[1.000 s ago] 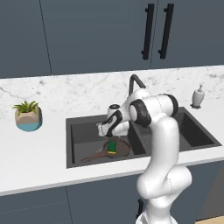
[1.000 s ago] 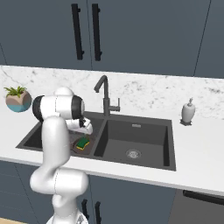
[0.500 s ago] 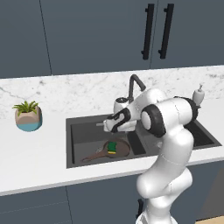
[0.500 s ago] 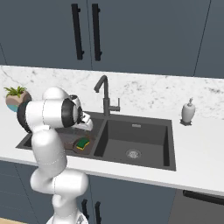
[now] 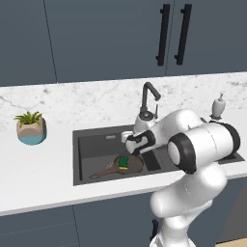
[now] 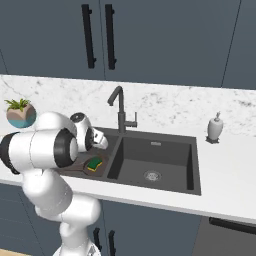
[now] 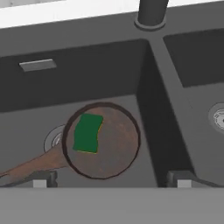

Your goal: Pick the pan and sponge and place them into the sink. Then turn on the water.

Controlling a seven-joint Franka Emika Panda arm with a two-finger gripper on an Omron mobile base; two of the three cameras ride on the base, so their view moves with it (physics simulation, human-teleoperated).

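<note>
counter (image 5: 43, 169): white marble, carrying dark double sink (image 5: 96, 140) | potted plant (image 5: 31, 128) sitting left of sink | soap dispenser (image 6: 215, 128) standing right | faucet (image 6: 118, 107) rising behind the basins' divider

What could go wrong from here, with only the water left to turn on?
The open gripper, empty, hangs low over the left basin of the sink, close to the faucet; swinging toward it could clip the neck. The sponge lies loose inside the pan, so water might shift it.
</note>
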